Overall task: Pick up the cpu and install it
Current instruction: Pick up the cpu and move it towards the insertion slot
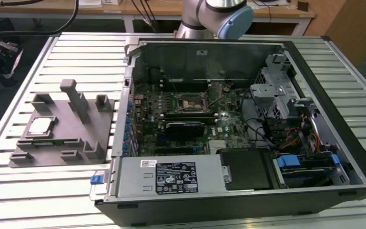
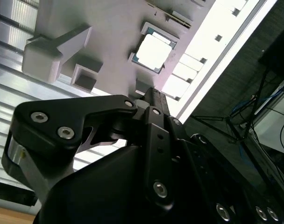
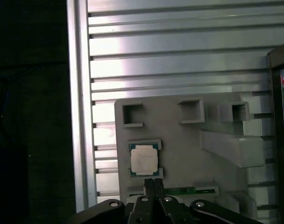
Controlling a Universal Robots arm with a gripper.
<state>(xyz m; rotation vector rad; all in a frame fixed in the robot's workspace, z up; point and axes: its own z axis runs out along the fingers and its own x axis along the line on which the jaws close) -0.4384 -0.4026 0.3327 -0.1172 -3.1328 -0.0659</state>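
Note:
The cpu [image 1: 40, 126] [image 2: 152, 52] [image 3: 144, 159] is a small silvery square chip with a greenish rim. It lies flat in a recess of the grey fixture [image 1: 75, 138] [image 2: 109, 28] [image 3: 188, 149] at the exterior view's left. In both wrist views my gripper [image 3: 153, 183] [image 2: 151, 95] hangs well above the fixture, its black fingers pressed together with nothing between them. In the first wrist view the fingertips line up just beside the cpu's edge. The dark square socket [image 1: 188, 101] sits on the motherboard inside the open computer case.
The open computer case [image 1: 354, 143] fills the exterior view's right half of the slatted metal table [image 1: 36, 200], with its power supply [image 1: 170, 176] and drive cage [image 1: 275, 95]. A green strip [image 3: 184, 190] lies in a fixture slot. The arm's joint [image 1: 224, 16] stands behind the case.

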